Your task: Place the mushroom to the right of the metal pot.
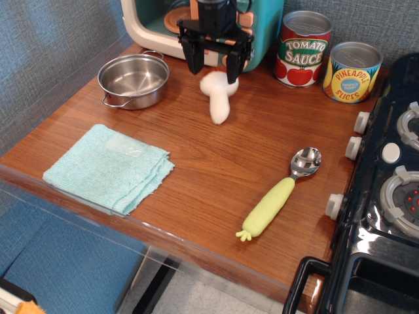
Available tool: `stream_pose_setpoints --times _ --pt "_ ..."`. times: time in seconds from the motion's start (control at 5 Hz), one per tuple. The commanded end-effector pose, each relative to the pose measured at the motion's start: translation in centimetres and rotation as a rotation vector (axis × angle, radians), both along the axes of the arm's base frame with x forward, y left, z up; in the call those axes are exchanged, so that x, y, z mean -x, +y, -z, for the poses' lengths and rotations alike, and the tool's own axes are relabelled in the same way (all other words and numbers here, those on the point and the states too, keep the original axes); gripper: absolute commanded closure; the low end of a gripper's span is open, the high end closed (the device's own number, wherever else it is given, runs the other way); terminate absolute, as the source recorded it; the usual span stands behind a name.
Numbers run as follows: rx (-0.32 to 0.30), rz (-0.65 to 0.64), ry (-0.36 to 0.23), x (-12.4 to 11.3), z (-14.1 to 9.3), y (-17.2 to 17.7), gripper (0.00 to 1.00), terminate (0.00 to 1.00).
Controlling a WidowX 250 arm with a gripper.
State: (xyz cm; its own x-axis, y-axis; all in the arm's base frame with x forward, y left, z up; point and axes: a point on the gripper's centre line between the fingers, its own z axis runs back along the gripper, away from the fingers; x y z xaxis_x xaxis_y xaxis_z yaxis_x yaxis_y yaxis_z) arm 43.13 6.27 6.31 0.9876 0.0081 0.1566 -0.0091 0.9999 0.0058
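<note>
The mushroom (218,97) lies on the wooden counter, its cream-white stem pointing toward the front; its cap end is toward the back and mostly visible below the gripper. It lies to the right of the metal pot (133,80), a shallow shiny steel pot with loop handles at the back left. My gripper (214,64) is just above the mushroom's back end, its jaws spread wide and holding nothing.
A toy oven (157,19) stands at the back behind the gripper. A tomato sauce can (303,49) and a pineapple can (352,72) stand at the back right. A folded teal cloth (108,167) lies front left, a yellow-green-handled spoon (278,195) front right, a black stove (386,196) at the right edge.
</note>
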Motion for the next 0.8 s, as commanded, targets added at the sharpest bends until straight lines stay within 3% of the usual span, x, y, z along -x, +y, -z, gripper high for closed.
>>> stream_pose_setpoints --times 0.0,0.4,0.6 --pt "-0.018 -0.026 -0.099 0.33 -6.82 1.89 0.0 0.0" --pt "-0.018 -0.026 -0.099 0.33 -6.82 1.89 0.0 0.0" --pt "-0.018 -0.026 -0.099 0.33 -6.82 1.89 0.0 1.0"
